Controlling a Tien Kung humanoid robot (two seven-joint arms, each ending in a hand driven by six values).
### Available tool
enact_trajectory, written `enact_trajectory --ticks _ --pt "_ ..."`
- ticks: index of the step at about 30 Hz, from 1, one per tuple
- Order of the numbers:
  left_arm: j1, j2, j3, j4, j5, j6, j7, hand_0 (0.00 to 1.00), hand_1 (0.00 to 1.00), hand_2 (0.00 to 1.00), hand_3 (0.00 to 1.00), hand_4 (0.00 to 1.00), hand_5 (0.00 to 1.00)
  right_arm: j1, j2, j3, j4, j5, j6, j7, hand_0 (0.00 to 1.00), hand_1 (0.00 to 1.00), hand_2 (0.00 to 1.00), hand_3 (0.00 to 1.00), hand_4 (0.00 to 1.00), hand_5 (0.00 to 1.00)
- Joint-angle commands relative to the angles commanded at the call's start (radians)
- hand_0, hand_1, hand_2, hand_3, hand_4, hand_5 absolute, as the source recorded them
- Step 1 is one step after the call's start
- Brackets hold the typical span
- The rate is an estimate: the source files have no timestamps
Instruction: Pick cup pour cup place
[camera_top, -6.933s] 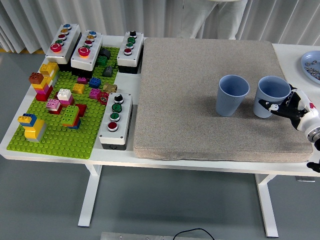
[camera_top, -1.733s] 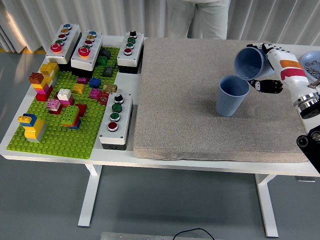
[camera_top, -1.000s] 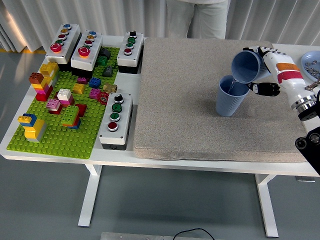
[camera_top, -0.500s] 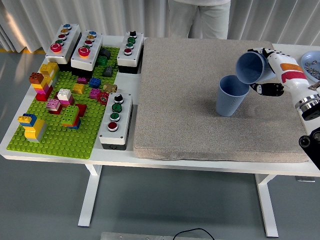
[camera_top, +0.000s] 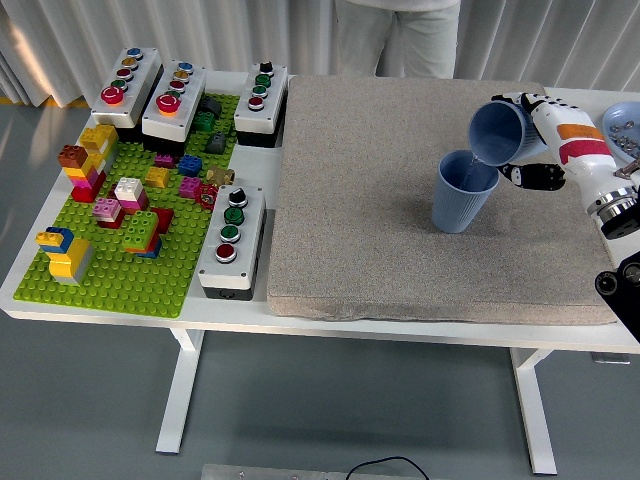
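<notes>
Grey mat (camera_top: 400, 210) on white table: we see right hand (camera_top: 540, 135) clamped around tilted blue cup (camera_top: 497, 132), mouth over standing cup (camera_top: 464, 190); slight overshoot sideways risks spilling onto mat or tipping it.

A white table (camera_top: 120, 308) carries a green brick baseplate (camera_top: 130, 270), button boxes (camera_top: 231, 240) and a grey mat (camera_top: 380, 220).

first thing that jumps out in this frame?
The right robot hand holds a blue cup tipped mouth-down over a second blue cup, which stands upright on the grey mat. On the table's left, the green brick baseplate with colourful blocks and the button boxes around it draw the eye next.
</notes>
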Motion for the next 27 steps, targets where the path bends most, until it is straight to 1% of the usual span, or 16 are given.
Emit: enact_trajectory --ticks 9,21,27 --pt "-0.001 0.0 -0.001 0.0 0.002 0.0 0.001 0.726 0.781 0.823 0.692 0.508 0.949 0.011 -0.019 -0.031 0.019 -0.02 -0.025 -0.005 0.811 0.628 0.524 0.548 0.606 0.002" --pt "0.001 0.0 -0.002 0.0 0.003 0.0 0.001 0.726 0.782 0.823 0.693 0.508 0.95 0.018 -0.025 -0.049 0.005 -0.018 -0.037 0.002 0.815 0.627 0.523 0.546 0.604 0.002" --pt "0.0 0.0 -0.004 0.0 0.005 0.001 0.002 0.726 0.782 0.823 0.693 0.508 0.951 0.022 -0.037 -0.06 0.008 -0.021 -0.037 0.001 0.816 0.627 0.522 0.544 0.601 0.002"
